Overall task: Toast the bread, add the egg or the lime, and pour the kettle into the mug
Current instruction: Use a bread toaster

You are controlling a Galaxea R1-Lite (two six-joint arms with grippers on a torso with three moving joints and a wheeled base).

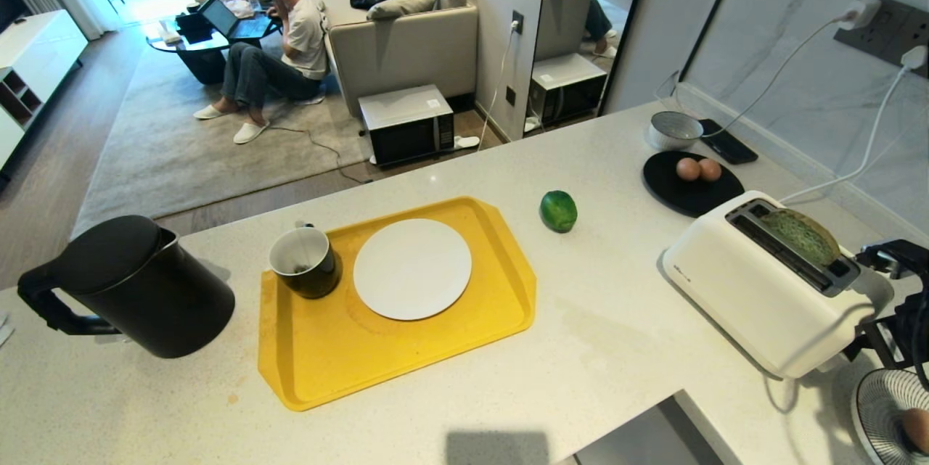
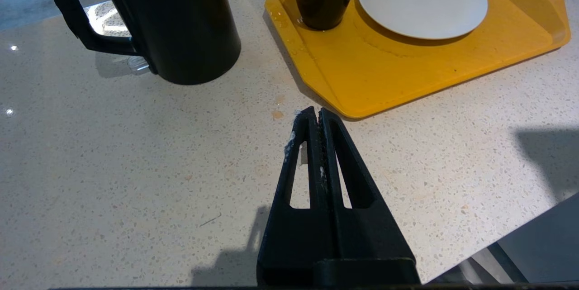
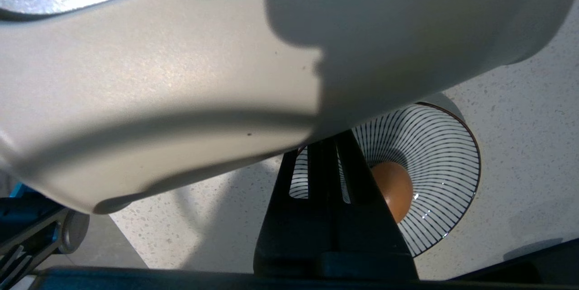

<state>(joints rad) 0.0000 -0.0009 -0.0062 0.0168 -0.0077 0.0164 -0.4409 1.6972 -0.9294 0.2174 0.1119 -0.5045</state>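
the bread [image 1: 800,235], one pale green slice with a brown crust, stands on edge in a slot of the white toaster [image 1: 762,291], its top half showing above the slot. its long axis runs along the slot, from the worktop's far middle toward the near right. the toaster sits at the right of the worktop [image 1: 602,349].

beyond the toaster, a black plate [image 1: 689,193] carries two eggs [image 1: 698,169] touching side by side. a third egg [image 3: 392,190] lies in the striped bowl [image 3: 452,163] just beside the toaster's near end. a second bowl [image 1: 673,130] stands behind the black plate. one lime [image 1: 558,210] lies on the bare worktop between the toaster and the yellow tray [image 1: 341,356], its long axis roughly front to back.

the tray holds one white plate [image 1: 412,268] and one mug [image 1: 303,262], upright, at the plate's left. the kettle [image 1: 138,284] stands upright left of the tray, handle pointing to the left edge.

the right pincer [image 3: 332,145] has its fingers together, holding nothing, its tips close under the toaster's white body and above the striped bowl. the left pincer [image 2: 315,116] hovers over the bare worktop near the tray's corner, fingers pressed together and holding nothing.

a person [image 1: 287,44] sits on the floor by a sofa in the room beyond.
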